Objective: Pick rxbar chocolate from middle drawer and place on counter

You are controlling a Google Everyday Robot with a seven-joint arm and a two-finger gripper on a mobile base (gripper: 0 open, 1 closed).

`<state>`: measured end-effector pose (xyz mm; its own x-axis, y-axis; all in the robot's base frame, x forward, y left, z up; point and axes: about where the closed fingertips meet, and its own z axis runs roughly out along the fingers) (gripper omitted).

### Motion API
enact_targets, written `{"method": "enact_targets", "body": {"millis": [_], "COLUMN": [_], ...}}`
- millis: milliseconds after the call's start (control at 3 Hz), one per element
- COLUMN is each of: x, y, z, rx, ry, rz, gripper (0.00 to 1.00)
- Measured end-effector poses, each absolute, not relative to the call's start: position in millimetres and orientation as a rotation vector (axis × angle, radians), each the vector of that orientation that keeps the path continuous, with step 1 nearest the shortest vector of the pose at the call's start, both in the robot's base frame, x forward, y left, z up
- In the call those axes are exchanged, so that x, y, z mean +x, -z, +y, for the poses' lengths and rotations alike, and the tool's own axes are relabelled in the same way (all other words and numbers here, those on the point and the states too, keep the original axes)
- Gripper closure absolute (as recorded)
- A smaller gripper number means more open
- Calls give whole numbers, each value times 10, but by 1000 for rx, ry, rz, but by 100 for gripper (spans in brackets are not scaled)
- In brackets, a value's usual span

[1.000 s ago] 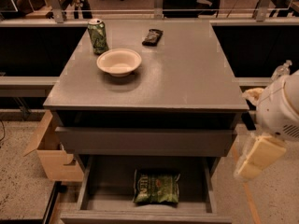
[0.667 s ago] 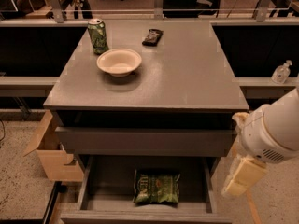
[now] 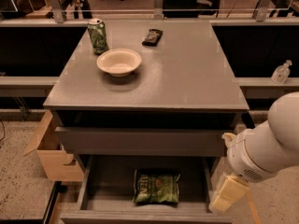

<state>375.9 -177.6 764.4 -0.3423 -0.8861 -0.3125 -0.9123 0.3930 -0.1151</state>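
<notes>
One dark packet (image 3: 153, 36), which I take for the rxbar chocolate, lies on the grey surface (image 3: 187, 78), behind the bowl (image 3: 119, 62) and right of the can (image 3: 97, 36). The open drawer (image 3: 110, 181) holds only a green bag (image 3: 156, 187). My gripper (image 3: 229, 193) hangs low, right of that drawer; it is released. Placing looks done, I judge.

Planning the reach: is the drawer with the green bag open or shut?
Open: the drawer is pulled out, its green bag visible inside. The claw hangs beside its right front corner.
</notes>
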Motion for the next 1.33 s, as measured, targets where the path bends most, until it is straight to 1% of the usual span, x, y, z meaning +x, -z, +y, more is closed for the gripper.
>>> {"method": "enact_targets", "body": {"millis": [333,1000,1333], "x": [3764,3819,3866], "y": [-7459,-6620,-6168], "z": [-1772,-1731,-1608], "rx": [-1563,-1532,-1505], "ry": [-145,-210,-239], "rz": [2345,2392,2392], "gripper": [0,0,0]}}
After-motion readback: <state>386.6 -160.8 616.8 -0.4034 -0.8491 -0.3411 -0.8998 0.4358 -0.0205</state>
